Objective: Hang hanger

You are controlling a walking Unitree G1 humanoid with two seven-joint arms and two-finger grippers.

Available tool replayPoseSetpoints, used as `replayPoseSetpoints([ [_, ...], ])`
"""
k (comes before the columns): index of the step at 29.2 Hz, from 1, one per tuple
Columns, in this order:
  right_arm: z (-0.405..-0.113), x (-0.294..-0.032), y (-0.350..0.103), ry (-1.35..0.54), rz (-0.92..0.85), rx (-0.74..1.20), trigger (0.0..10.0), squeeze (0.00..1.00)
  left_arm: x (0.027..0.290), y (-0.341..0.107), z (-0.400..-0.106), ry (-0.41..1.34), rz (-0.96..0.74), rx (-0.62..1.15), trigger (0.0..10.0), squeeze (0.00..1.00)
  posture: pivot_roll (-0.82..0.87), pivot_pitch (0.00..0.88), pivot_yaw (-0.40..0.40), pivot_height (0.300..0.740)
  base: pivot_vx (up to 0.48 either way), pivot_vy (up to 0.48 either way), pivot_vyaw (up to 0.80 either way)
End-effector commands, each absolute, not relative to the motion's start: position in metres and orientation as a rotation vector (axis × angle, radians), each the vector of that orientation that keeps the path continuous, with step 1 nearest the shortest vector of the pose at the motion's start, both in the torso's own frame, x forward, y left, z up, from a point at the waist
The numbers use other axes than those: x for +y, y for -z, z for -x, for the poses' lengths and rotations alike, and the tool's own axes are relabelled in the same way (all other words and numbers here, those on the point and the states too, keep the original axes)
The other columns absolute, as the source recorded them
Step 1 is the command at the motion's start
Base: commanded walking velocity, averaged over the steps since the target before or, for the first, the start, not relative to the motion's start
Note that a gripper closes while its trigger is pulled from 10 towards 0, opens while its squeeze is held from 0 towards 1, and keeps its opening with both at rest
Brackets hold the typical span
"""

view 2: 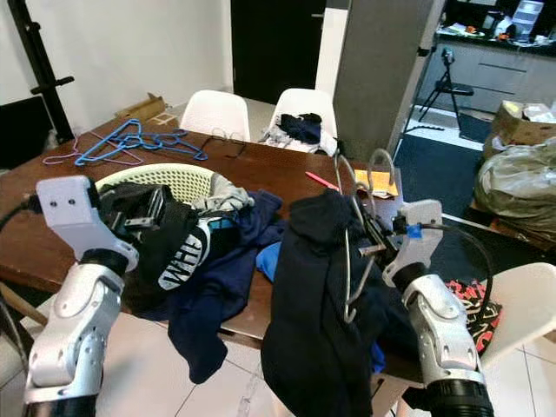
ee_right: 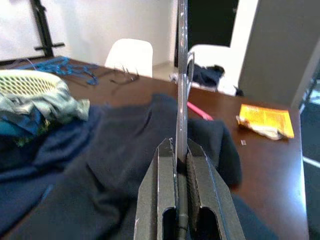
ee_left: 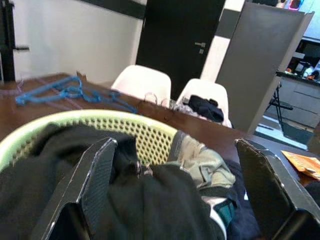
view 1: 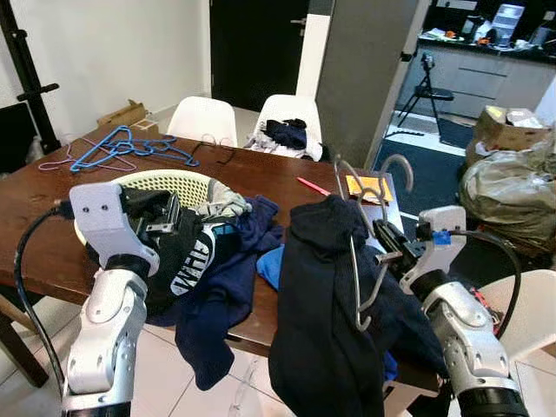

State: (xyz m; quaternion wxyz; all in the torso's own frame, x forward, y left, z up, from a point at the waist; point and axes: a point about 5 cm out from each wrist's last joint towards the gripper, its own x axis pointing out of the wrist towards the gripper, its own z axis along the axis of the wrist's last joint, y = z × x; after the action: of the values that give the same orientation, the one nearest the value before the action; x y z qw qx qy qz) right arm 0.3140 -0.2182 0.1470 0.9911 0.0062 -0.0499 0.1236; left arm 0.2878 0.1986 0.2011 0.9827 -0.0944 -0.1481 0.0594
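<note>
A grey wire hanger (view 1: 352,254) stands upright at the table's near right edge, its hook (view 1: 400,162) pointing up. My right gripper (view 1: 388,248) is shut on the wire, and the right wrist view has the hanger (ee_right: 182,75) pinched between the fingers (ee_right: 202,170). A dark navy garment (view 1: 321,304) lies on the table and hangs down past the table edge. My left gripper (view 1: 169,213) is open, hovering over black cloth (ee_left: 150,200) in a pale green laundry basket (view 1: 174,181).
Blue and pink hangers (view 1: 122,148) lie at the far left of the brown table (view 1: 261,169). Two white chairs (view 1: 201,117) stand behind it, one holding clothes. An orange packet (view 1: 369,185) and a pink pen (view 1: 313,185) lie nearby. Bags (view 1: 508,182) sit at right.
</note>
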Motion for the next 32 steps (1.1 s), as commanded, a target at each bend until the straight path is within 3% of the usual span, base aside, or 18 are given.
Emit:
replayPoseSetpoints([
  [1,-0.312,-0.223,-0.137,-0.222,-0.016,-0.063,10.0,0.00,0.212,-0.198,-0.287,-0.181,0.203,-0.277,10.0,0.00,0.02,0.000,-0.105,0.740,0.000,0.000,0.00],
  [3,-0.312,-0.223,-0.137,-0.222,-0.016,-0.063,10.0,0.00,0.212,-0.198,-0.287,-0.181,0.203,-0.277,10.0,0.00,0.02,0.000,-0.105,0.740,0.000,0.000,0.00],
  [6,-0.312,-0.228,-0.133,-0.194,-0.069,-0.035,10.0,0.00,0.240,-0.190,-0.290,-0.301,0.235,-0.231,10.0,0.00,0.01,0.000,-0.095,0.740,0.000,0.000,0.00],
  [13,-0.314,-0.228,-0.130,-0.185,-0.085,-0.018,10.0,0.00,0.256,-0.182,-0.299,-0.354,0.310,-0.172,10.0,0.00,0.00,0.000,-0.090,0.740,0.000,0.000,0.00],
  [18,-0.315,-0.226,-0.126,-0.177,-0.093,-0.016,10.0,0.00,0.251,-0.179,-0.310,-0.306,0.345,-0.108,10.0,0.00,-0.01,0.000,-0.069,0.740,0.000,0.000,0.00],
  [32,-0.315,-0.225,-0.124,-0.168,-0.127,-0.016,10.0,0.00,0.238,-0.177,-0.306,-0.267,0.276,-0.052,10.0,0.00,0.00,0.000,-0.058,0.740,0.000,0.000,0.00],
])
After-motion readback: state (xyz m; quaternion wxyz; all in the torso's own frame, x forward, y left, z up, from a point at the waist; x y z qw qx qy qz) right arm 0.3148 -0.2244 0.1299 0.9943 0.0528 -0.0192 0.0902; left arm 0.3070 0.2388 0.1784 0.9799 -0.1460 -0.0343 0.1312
